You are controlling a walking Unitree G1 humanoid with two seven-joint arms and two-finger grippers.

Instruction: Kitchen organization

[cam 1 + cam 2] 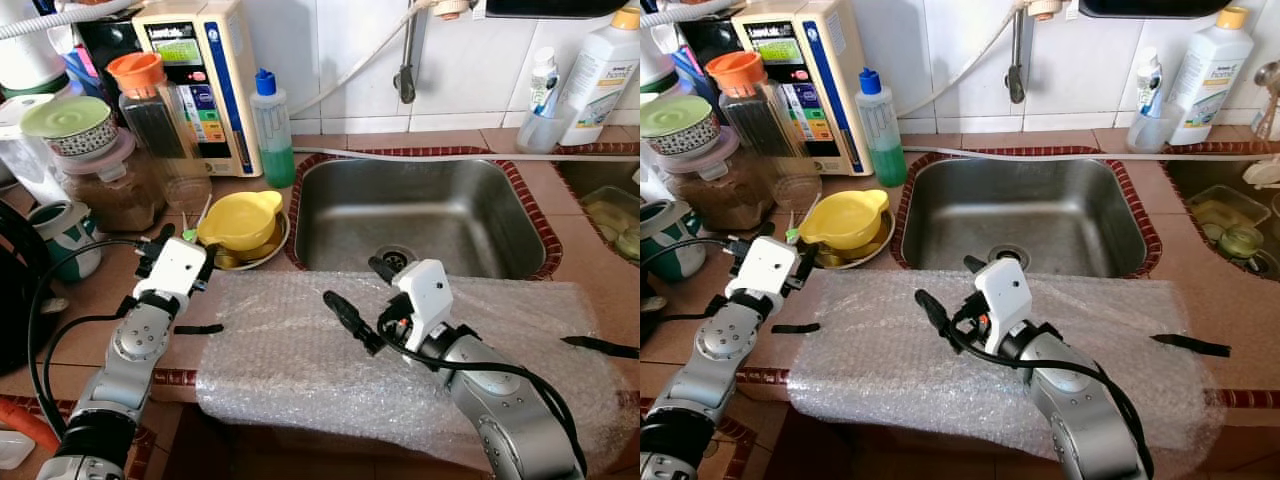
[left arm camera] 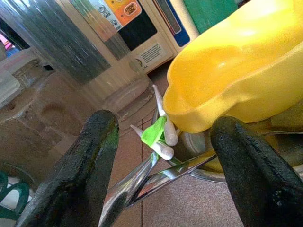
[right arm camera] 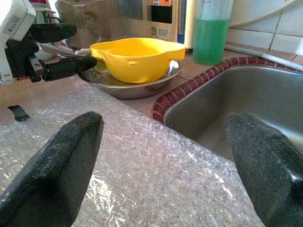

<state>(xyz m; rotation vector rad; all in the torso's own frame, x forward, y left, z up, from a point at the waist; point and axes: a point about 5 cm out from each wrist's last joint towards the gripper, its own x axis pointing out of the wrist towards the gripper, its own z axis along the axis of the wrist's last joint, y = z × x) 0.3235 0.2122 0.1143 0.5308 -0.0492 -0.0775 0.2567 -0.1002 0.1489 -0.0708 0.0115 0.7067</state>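
The left pincer [image 1: 167, 240] hovers low over the tiled desk [image 1: 95, 320] with its two black fingers [image 2: 78, 175] spread apart and holding nothing; just ahead of its tips sits a yellow bowl [image 1: 240, 218] resting in a shallow metal dish [image 3: 128, 87]. Between the spread fingers, in the left wrist view, lie the thin metal handles of some utensils [image 2: 156, 177] that lean out of the dish, along with two white sticks joined by a green tab [image 2: 158, 135]; whether a finger touches them cannot be told. Beyond the bowl from this pincer stand a tall clear jar with an orange lid [image 1: 150, 110], a white appliance [image 1: 205, 80] and a bottle of green liquid [image 1: 273, 130]. The right pincer [image 1: 362, 295] is also wide open and empty, poised just above a sheet of bubble wrap [image 1: 300, 360] that covers the desk's front edge. Past its fingertips lies the steel sink [image 1: 420, 215], and the yellow bowl stands off to its left, well apart from it. A white detergent bottle [image 1: 600, 75] stands far beyond the sink.
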